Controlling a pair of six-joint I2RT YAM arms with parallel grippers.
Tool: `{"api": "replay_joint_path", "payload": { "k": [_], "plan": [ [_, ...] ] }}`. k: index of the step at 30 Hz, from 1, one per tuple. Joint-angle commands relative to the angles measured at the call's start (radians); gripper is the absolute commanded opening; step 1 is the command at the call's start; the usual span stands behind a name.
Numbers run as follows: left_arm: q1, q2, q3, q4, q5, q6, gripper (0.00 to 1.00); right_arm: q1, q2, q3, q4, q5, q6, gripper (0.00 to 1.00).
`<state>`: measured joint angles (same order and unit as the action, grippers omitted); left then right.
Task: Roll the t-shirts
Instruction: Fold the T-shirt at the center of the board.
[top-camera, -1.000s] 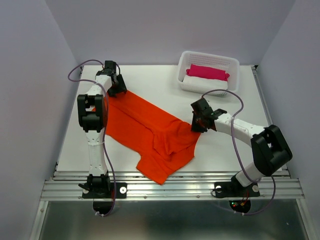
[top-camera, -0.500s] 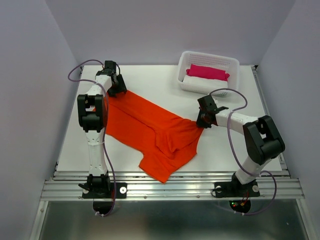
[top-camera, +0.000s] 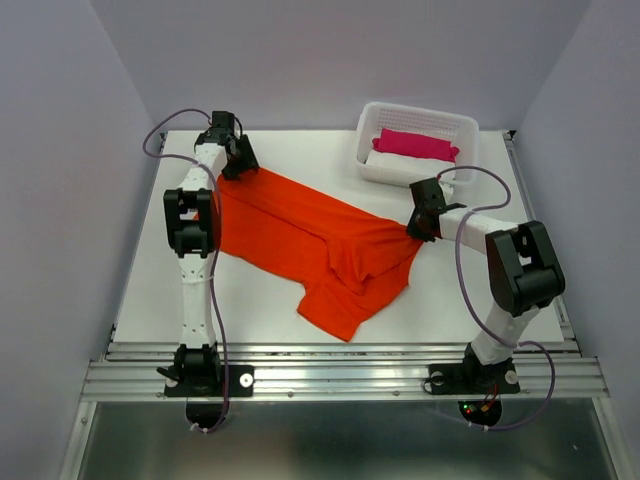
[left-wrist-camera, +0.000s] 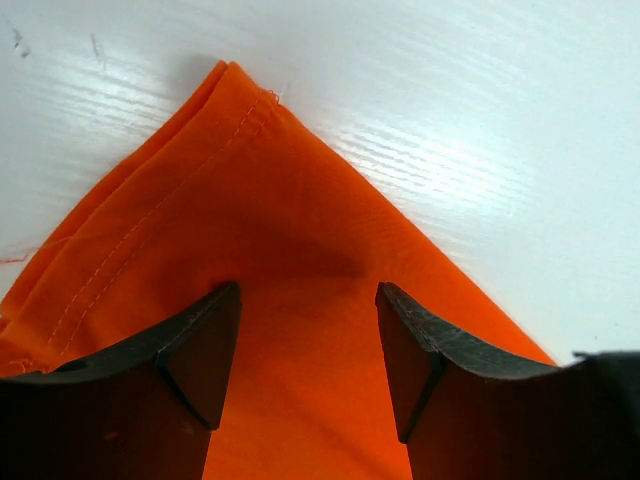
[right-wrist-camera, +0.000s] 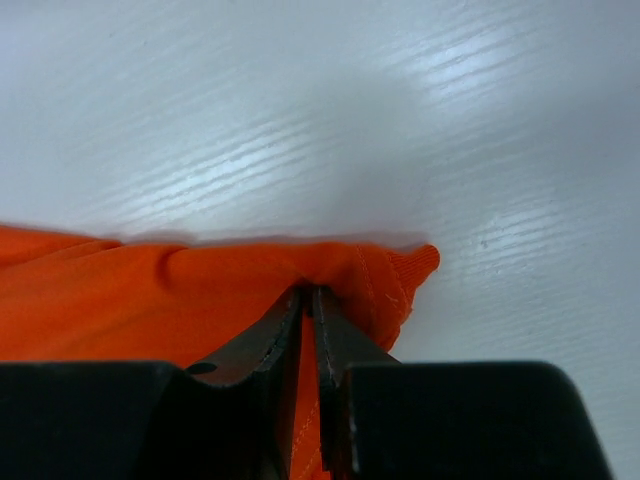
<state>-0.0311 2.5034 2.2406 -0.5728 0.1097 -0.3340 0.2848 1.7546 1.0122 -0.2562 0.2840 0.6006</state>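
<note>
Over the last second the right gripper (top-camera: 419, 226) has swung back and outward, and the t-shirt (top-camera: 300, 240) has slid with it across the table (top-camera: 300, 150), while the left gripper (top-camera: 236, 168) has edged slightly farther back. Nearest the arm bases, a loose orange-red flap of the shirt lies closer in than the right gripper and to its left. From there the cloth runs in rumpled folds up to that gripper, whose jaws are pinched together on a ribbed edge of the fabric, with bare tabletop just beyond the tips. Farther back on the other side, the left gripper's fingers (left-wrist-camera: 200, 340) stand well apart over the shirt's far corner, with orange cloth between them and the corner's point just ahead of the tips. Beyond the right gripper sits a white basket (top-camera: 420, 107) holding a pink bundle (top-camera: 415, 143) and a white cloth (top-camera: 385, 160).
</note>
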Motion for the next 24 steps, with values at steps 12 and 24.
{"api": "replay_joint_path", "payload": {
  "k": [12,24],
  "plan": [
    [0.007,-0.262,-0.007,-0.053,-0.041,0.041,0.68,-0.027,-0.121,0.042,-0.101,-0.046,-0.079,0.31],
    [0.049,-0.63,-0.586,0.039,-0.208,0.003,0.68,0.284,-0.302,-0.004,-0.167,-0.112,-0.065,0.39]
  ]
}}
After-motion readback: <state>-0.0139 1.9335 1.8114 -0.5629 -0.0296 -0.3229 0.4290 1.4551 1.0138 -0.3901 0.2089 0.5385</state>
